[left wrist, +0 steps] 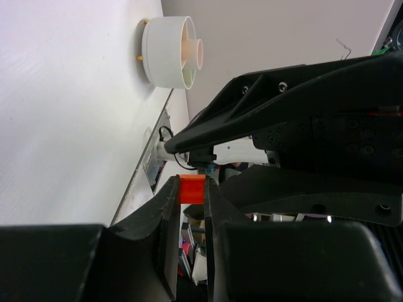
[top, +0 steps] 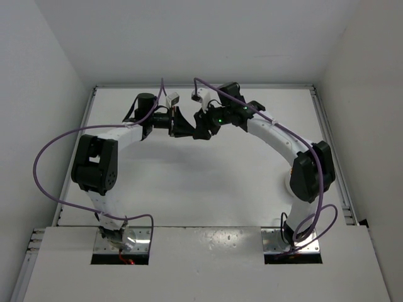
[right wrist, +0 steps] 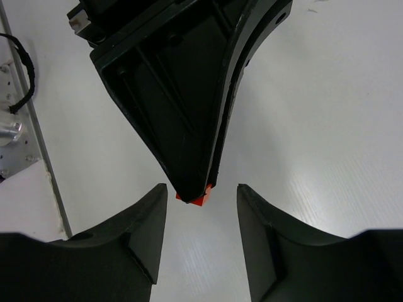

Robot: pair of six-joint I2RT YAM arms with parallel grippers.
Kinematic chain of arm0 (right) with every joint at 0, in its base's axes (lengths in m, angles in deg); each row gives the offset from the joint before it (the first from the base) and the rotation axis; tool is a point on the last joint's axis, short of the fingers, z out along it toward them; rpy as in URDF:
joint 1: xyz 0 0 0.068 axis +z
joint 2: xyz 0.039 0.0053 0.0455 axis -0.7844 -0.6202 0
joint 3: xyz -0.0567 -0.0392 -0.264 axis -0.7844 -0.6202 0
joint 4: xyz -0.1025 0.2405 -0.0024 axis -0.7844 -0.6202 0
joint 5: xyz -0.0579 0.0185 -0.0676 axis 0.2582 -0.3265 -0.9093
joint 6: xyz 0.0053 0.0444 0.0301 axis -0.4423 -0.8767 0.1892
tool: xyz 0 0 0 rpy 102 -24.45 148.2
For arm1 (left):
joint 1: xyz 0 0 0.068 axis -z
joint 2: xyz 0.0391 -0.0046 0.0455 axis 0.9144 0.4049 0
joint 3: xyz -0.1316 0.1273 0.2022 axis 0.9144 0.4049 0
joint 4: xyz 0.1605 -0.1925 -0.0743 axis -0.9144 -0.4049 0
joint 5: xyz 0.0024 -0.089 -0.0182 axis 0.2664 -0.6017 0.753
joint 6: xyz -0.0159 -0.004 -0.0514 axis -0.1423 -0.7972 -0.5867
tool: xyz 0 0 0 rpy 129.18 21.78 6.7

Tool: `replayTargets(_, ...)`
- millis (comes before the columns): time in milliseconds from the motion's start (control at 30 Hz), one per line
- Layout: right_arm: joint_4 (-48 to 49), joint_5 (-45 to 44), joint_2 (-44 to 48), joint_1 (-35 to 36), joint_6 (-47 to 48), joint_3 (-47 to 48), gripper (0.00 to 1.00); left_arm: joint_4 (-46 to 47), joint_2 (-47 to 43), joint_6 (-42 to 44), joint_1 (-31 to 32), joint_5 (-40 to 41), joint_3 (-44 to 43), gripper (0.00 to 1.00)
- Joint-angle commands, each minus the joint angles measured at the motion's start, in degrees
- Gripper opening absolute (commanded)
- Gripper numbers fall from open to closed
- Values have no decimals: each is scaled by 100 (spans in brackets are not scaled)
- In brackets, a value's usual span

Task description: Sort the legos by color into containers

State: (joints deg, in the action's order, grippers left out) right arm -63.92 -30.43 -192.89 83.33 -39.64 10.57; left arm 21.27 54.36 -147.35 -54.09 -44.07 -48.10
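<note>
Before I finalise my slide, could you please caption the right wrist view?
The open right gripper brackets the left gripper, whose tips are shut on a red-orange lego.

left pincer (top: 187, 130) | right pincer (top: 201, 129) | tips meeting over table (top: 189, 195)

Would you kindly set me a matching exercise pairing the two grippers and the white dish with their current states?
Things:
1. left gripper
2. right gripper
3. white dish

States:
A. standing on the table, apart from both grippers
B. shut on the red-orange brick
C. open, holding nothing

Pairs: 1-B, 2-C, 3-A.
</note>
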Motion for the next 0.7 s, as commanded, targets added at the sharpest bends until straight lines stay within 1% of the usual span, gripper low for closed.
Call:
replayTargets(0,229,-71,-3,68,-43,116,47,49,-240,62,36,-116,31,0)
replayTargets(33,281,-72,-3,68,-43,116,45,49,-292,62,88,-116,31,0)
replayTargets(67,282,-141,-3,68,-43,116,39,49,-293,62,89,-63,31,0)
replayTargets(167,343,-291,-56,68,-104,116,27,49,-293,62,141,-63,31,0)
replayTargets(200,343,-344,-56,68,-105,116,20,49,-345,62,141,-63,31,0)
replayTargets(267,405,-396,-56,68,-105,116,12,49,-346,62,142,-63,31,6)
replayTargets(300,405,-397,-56,68,-105,116,11,49,-346,114,142,-63,92,11)
replayTargets(333,405,-397,14,68,-105,116,10,49,-407,115,142,-63,145,28)
replayTargets(367,405,-397,66,68,-105,46,8,-21,-407,193,142,68,146,43)
replayTargets(400,353,-397,224,68,-105,46,6,-83,-486,194,89,139,215,60)
replayTargets(433,282,-397,312,7,-44,-85,6,-153,-486,359,2,218,268,75)
replayTargets(467,282,-397,435,7,-43,-164,5,-406,-565,500,-60,297,269,98)
replayTargets(533,29,-449,855,-72,70,-453,4,-758,-618,817,-270,438,216,100)
replayTargets(567,-78,-650,1015,-72,262,-551,4,-1012,-618,1114,-341,569,129,100)
replayTargets(667,-499,-1064,1577,-282,326,-894,2,-1549,-732,1774,-657,902,-56,100)
